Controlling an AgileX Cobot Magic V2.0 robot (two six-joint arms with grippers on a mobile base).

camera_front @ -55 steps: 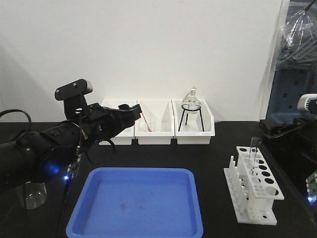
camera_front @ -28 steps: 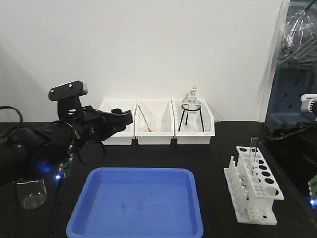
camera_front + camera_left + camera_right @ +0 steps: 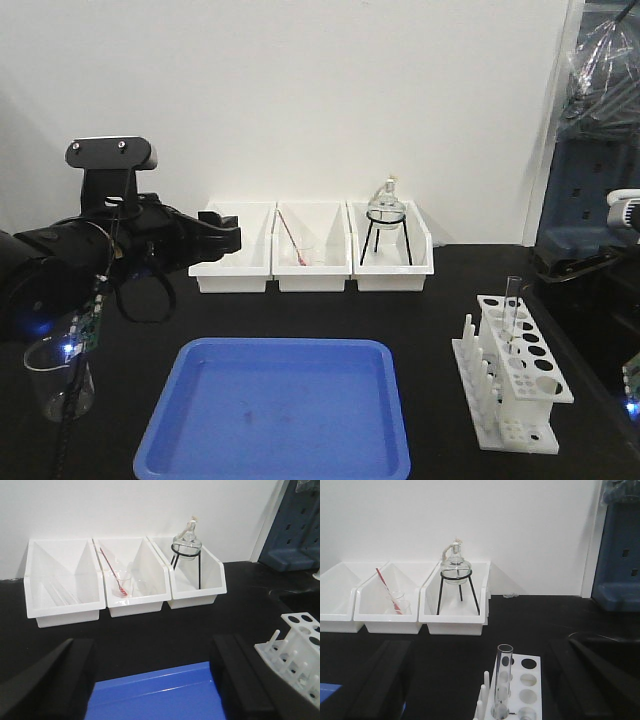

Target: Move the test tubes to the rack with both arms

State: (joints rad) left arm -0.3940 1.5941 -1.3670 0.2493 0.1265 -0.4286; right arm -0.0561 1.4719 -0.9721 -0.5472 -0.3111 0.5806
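One clear test tube [image 3: 513, 308] stands upright in a hole of the white rack [image 3: 520, 375] at the right; it also shows in the right wrist view [image 3: 502, 680] in the rack [image 3: 525, 682]. Faint clear tubes [image 3: 61, 593] lie in the left white bin. My left gripper [image 3: 226, 234] hangs in front of that bin; in its wrist view it [image 3: 150, 680] is open and empty over the blue tray's far edge. My right arm [image 3: 580, 268] sits at the right edge to the right of the rack; its gripper [image 3: 485, 680] is open and empty, jaws on either side of the rack.
A blue tray [image 3: 280, 455] lies front centre. Three white bins [image 3: 315, 270] stand along the back wall: the middle one holds a pink-red rod [image 3: 291, 240] and a small beaker, the right one a flask on a black tripod [image 3: 385, 215]. A clear beaker [image 3: 62, 385] stands front left.
My left arm has drawn back to the left, away from the bins, and its camera block has risen. The rack, the tube and the right arm have stayed put.
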